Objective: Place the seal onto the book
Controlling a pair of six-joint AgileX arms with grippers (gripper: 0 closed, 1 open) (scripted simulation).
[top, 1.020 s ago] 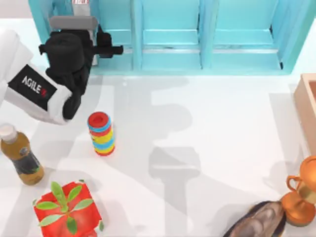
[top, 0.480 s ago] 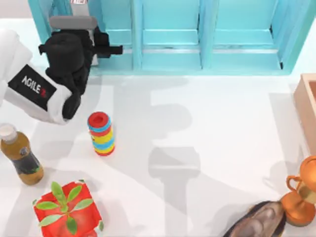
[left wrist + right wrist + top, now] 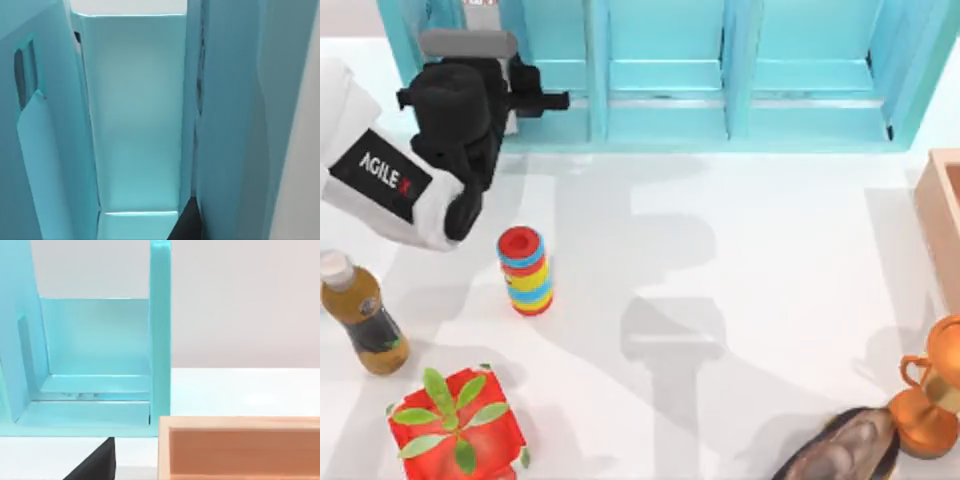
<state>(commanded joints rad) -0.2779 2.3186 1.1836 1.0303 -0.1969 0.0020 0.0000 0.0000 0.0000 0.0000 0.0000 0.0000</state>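
The left gripper (image 3: 555, 100) is seen at the far left of the table (image 3: 740, 260), raised against the turquoise shelf unit (image 3: 670, 70); whether its fingers are parted or closed cannot be told, and nothing is seen held. In the left wrist view a shelf compartment is faced closely. A stack of coloured rings (image 3: 525, 270), a bottle (image 3: 360, 315) and a red box with green leaves (image 3: 455, 425) are placed on the left side. A copper trophy cup (image 3: 932, 400), a dark oval thing (image 3: 845, 450) and a wooden box (image 3: 240, 447) are placed at the right.
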